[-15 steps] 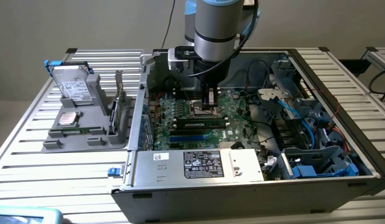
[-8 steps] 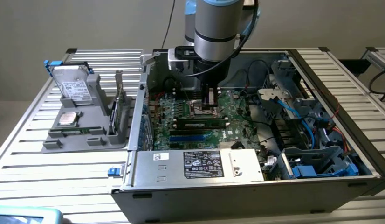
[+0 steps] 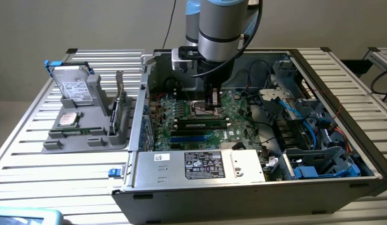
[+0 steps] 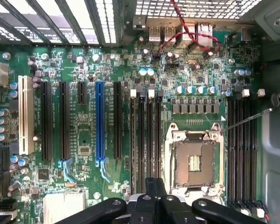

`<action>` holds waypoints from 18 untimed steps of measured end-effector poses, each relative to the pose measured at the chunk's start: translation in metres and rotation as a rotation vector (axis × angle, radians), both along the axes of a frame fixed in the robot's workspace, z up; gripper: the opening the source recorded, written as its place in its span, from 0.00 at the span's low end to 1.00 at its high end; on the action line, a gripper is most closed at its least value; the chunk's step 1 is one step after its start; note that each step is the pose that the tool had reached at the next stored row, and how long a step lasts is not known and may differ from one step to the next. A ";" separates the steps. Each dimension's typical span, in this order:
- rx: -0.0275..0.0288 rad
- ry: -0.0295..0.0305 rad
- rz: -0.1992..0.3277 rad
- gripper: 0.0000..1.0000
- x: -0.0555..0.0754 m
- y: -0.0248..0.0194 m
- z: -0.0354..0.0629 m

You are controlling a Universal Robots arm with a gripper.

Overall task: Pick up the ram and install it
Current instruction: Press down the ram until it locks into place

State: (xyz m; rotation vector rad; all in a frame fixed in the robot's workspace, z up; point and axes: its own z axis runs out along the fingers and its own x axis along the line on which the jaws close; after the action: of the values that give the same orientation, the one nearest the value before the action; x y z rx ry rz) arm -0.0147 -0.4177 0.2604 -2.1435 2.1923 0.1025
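Open computer case [image 3: 243,197] on a slatted table [image 3: 31,159], seen from the exterior view. A silver box with a printed label [image 3: 206,166] is sitting just in front of the motherboard [image 3: 181,136], at the near edge of the case. The ram [image 3: 203,125] is lying lengthwise along a slot near the middle of the motherboard, its pale label strip facing outward, with a blue slot [image 3: 190,137] running parallel on its near side. I am hanging my gripper [image 3: 212,105] just beyond the ram, low over the motherboard and beside the empty processor socket [image 4: 194,161]; I am not touching the ram as far as I can see, and my gripper [image 4: 151,198] is shut. My arm [image 3: 221,23] is rising straight up from the motherboard. Off the motherboard toward the exterior view's left, outside the case, a grey tray [image 3: 87,140] is carrying a silver processor chip [image 3: 70,118], a card standing on edge [image 3: 120,101] and, farthest back, a hard drive [image 3: 73,84]
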 end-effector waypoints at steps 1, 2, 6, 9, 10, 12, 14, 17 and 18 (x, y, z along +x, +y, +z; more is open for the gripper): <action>0.0000 0.0000 0.001 0.11 0.004 -0.0003 0.0000; -0.0002 0.0001 0.002 0.11 0.006 -0.0009 0.0001; 0.0000 0.0000 0.002 0.11 0.008 -0.0049 -0.0002; 0.0001 -0.0001 0.005 0.11 0.009 -0.0065 -0.0010; 0.0000 0.0000 0.006 0.11 0.009 -0.0068 -0.0016; 0.0002 -0.0001 0.007 0.11 0.009 -0.0076 -0.0038; 0.0010 -0.0004 0.009 0.11 0.009 -0.0079 -0.0072; 0.0026 -0.0006 0.010 0.11 0.009 -0.0081 -0.0126; 0.0033 -0.0007 0.010 0.11 0.009 -0.0082 -0.0143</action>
State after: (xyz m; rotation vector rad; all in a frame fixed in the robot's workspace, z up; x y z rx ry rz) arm -0.0060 -0.4258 0.2461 -2.1524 2.1800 0.1059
